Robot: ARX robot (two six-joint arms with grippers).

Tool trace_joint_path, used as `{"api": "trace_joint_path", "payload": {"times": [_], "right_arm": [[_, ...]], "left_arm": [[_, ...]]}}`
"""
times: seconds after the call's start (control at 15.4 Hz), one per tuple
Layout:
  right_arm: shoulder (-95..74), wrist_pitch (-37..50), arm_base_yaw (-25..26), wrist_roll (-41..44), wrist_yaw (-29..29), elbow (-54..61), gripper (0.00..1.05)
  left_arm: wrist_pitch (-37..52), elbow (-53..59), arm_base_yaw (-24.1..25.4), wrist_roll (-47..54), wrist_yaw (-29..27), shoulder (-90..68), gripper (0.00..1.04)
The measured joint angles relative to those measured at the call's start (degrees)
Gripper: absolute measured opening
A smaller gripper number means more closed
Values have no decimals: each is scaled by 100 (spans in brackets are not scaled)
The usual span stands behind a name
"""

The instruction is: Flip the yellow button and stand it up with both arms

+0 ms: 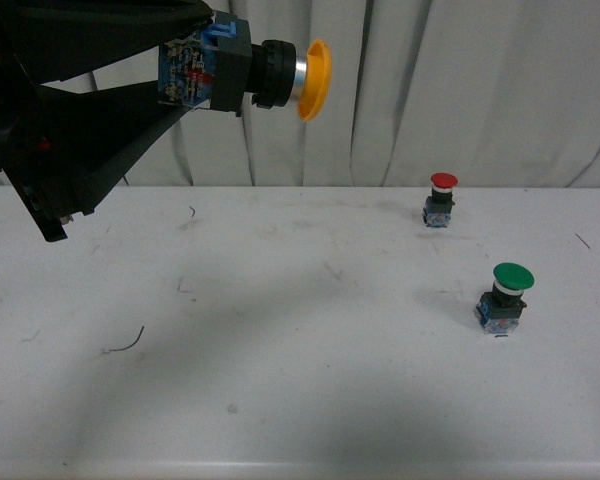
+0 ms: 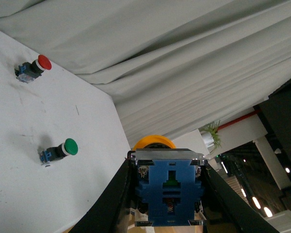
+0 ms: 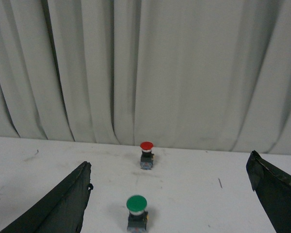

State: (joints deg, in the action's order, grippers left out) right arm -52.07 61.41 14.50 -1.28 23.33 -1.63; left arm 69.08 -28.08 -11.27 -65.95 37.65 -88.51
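Fingers of the left gripper (image 1: pixel 175 75), close to the front camera, pinch the blue-and-clear base of the yellow button (image 1: pixel 255 72). They hold it high above the white table (image 1: pixel 280 360), lying sideways with its cap pointing toward the robot's right. The right gripper (image 3: pixel 169 162) is spread wide above the table. Farther off, the green button (image 1: pixel 506 296) stands upright on the table, with the red button (image 1: pixel 441 198) beyond it near the grey curtain (image 1: pixel 460 90).

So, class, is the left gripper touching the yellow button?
Touching. In the left wrist view the left gripper has its fingers pressed against both sides of the yellow button, no gap.
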Motion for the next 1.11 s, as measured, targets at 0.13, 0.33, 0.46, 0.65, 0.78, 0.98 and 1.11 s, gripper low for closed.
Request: {"api": "trace_joint_path", "payload": {"times": [0.13, 0.33, 0.46, 0.65, 0.78, 0.98, 1.11], "right_arm": [[-2212, 1231, -404, -197, 4, -1023, 98], [-4172, 1178, -1108, -505, -90, -2618, 98], [-4774, 804, -1491, -682, -122, -3845, 98], [-4953, 636, -1814, -1165, 151, -4470, 98], [-4767, 1200, -1971, -1991, 872, -4131, 98], [-4843, 1237, -2260, -4262, 2208, -3449, 98], [-5493, 1191, -2306, -7556, 2284, -3595, 98]], "left_arm": [[2, 0, 0, 2, -20, -28, 34], [85, 0, 79, -2, -22, -42, 34], [85, 0, 136, -2, -15, -42, 34], [94, 0, 208, -4, 24, -42, 34], [122, -4, 210, -2, 31, -42, 34], [125, -22, 195, -2, 39, -94, 34], [120, -63, 195, 0, 48, -118, 34]]}}
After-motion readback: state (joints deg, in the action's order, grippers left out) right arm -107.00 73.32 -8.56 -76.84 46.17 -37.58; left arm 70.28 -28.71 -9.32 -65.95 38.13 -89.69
